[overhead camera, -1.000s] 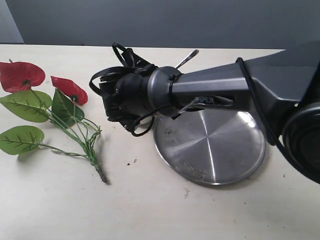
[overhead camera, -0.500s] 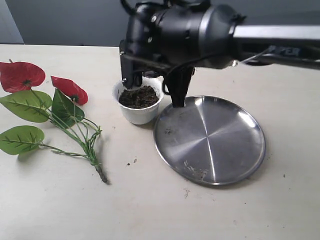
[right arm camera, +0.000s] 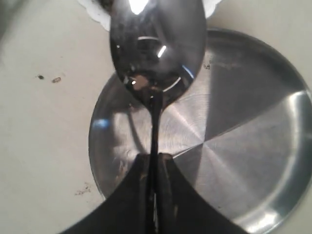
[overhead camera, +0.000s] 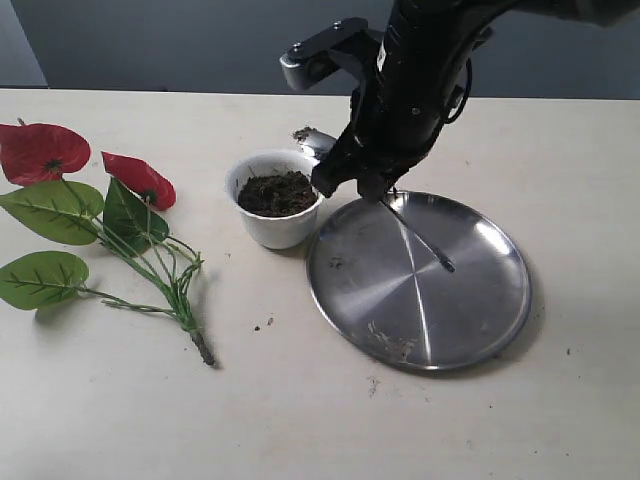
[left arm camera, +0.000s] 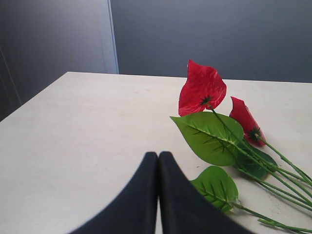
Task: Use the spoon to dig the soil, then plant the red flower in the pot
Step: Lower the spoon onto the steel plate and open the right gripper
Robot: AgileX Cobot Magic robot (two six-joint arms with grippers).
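Note:
The white pot (overhead camera: 272,228) holds dark soil (overhead camera: 277,192) and stands just left of the steel plate (overhead camera: 470,300). My right gripper (overhead camera: 365,188) is shut on the spoon (overhead camera: 420,240) by its thin handle. The spoon's bowl (right arm camera: 156,44) hovers by the pot's far right rim (right arm camera: 95,13), and the handle's end slants down over the plate. The side of the bowl that shows is shiny and bare. The red flower (overhead camera: 40,150) lies flat at the table's left, stems pointing toward the front. My left gripper (left arm camera: 158,155) is shut on nothing, well above the table beside the flower (left arm camera: 202,90).
Crumbs of soil (overhead camera: 265,324) dot the table in front of the pot, and a few lie on the plate's near rim (overhead camera: 395,345). The right arm (overhead camera: 420,60) comes down from the top of the exterior view. A grey wall stands behind the table.
The right arm, which lay low across the pot and plate a second ago, has swung upright. The pot is uncovered, and the spoon now shows in its gripper.

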